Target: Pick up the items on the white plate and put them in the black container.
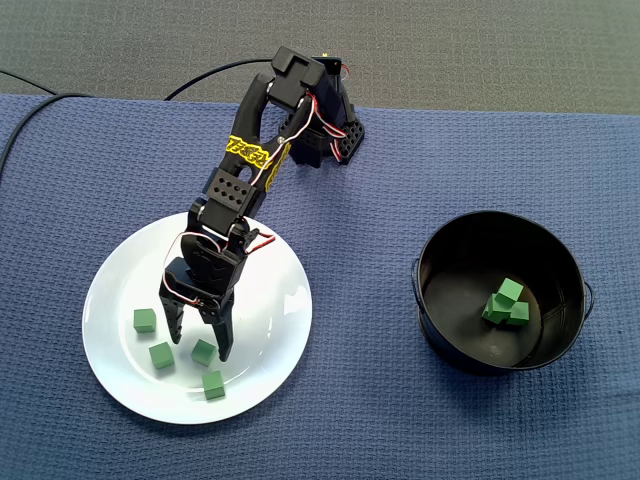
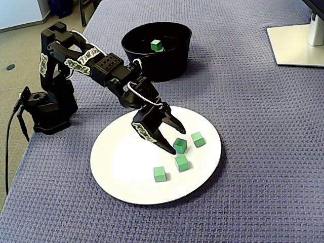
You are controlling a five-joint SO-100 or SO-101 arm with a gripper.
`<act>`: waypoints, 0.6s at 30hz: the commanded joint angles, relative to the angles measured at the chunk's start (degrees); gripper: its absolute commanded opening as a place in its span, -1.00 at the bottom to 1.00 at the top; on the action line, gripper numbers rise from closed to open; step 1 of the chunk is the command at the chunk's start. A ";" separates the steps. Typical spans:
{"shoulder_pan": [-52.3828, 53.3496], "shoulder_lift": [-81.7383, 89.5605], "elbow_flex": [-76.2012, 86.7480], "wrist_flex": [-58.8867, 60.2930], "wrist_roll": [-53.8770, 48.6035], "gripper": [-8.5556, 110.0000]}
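Open claw (image 1: 197, 342) low over the white plate (image 1: 270, 290), on which four green cubes (image 1: 161, 355) lie.
Its fingers are spread wide and grip nothing. One cube (image 2: 179, 146) sits between the tips, the other three loose nearby. Well apart on the blue-covered table (image 1: 380, 420), the black container (image 1: 460, 270) holds more green cubes.

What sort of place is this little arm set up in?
Likely an office or hobby desk: a blue cloth as work surface, what looks like a monitor stand at one corner, grey carpet beyond.
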 commanded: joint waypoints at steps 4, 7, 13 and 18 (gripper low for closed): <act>-0.44 0.70 1.14 -2.11 0.26 -0.43; -0.53 0.97 2.29 -2.72 0.70 -0.44; -0.53 1.49 4.75 -4.92 1.23 -0.47; -0.70 2.02 5.27 -7.21 2.02 -0.51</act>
